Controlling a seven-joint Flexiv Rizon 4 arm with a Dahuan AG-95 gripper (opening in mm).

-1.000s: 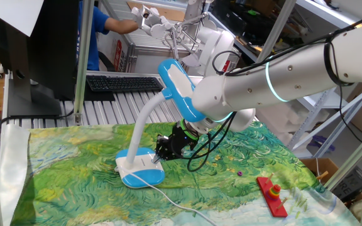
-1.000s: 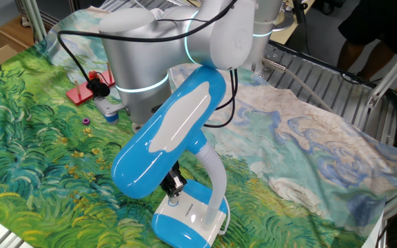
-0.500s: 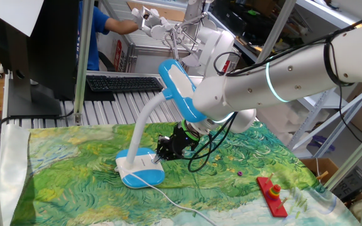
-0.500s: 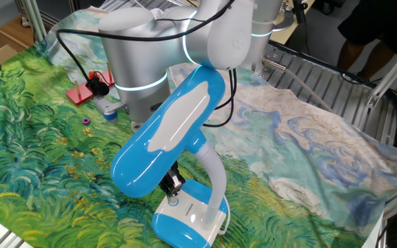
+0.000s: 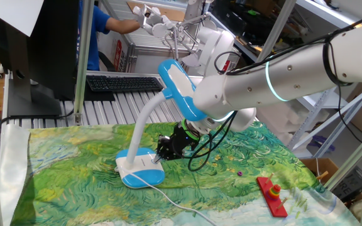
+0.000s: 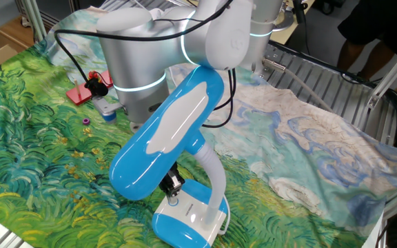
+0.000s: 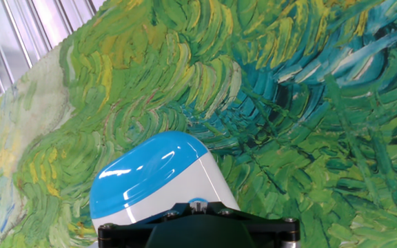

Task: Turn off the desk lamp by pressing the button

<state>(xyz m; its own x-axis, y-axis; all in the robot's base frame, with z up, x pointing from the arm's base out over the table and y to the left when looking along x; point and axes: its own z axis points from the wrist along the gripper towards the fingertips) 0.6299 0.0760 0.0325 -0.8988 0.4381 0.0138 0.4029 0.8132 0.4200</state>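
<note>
The desk lamp stands on the green painted cloth, its blue and white base [image 5: 138,171] [image 6: 188,220] [image 7: 156,178] low on the table. Its white gooseneck [image 5: 144,120] curves up to the oblong blue head [image 5: 180,88] [image 6: 164,134]. My gripper [image 5: 159,157] [image 6: 173,195] [image 7: 196,205] is shut and points down onto the white top plate at the base's near end, under the lamp head. The tips rest against the plate. The button is hidden under them.
A red block toy [image 5: 271,194] [image 6: 81,93] and a small purple bead [image 5: 236,173] [image 6: 86,120] lie on the cloth beyond the arm. The lamp's white cord [image 5: 176,202] trails toward the cloth's edge. A keyboard [image 5: 124,81] sits on the metal slats behind.
</note>
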